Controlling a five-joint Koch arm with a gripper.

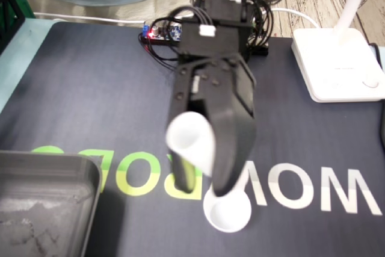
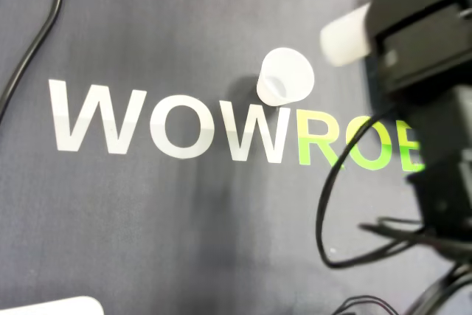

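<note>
Gripping the held cup [image 1: 191, 142], white, in the end effector [image 1: 203, 189]; closed part-way onto the cup wall from both sides, nothing else in it. Carried clear of the mat [image 1: 90, 88], tilted, mouth toward the fixed view; poking out sideways from the black end effector in the overhead view.

Reads as a stack-or-place step, judging by the second cup close below.

To do it well:
- Level the held cup first, rim and base lined up vertically over the target.
- Centre over the standing cup [image 1: 227, 212] by the overhead view, not the fixed view, where depth is hard to read.
- Lower slowly and straight down with no sideways drag; otherwise likely to tip the light standing cup.
- Grip firmly without crushing; thin plastic by the look of it.
- Release only once seated.

Standing cup: upright on the mat, at the letters [image 2: 169, 119], right where white lettering turns green. In the fixed view, just below and slightly right of the end effector tips, partly hidden behind the wide jaw; cannot tell whether touching. In the overhead view, clearly apart from the held cup, near, to its lower left.

Grey tray [image 1: 48, 203] well off at lower left of the fixed view, lamp base [image 1: 337, 64] at upper right; neither in the way.
</note>
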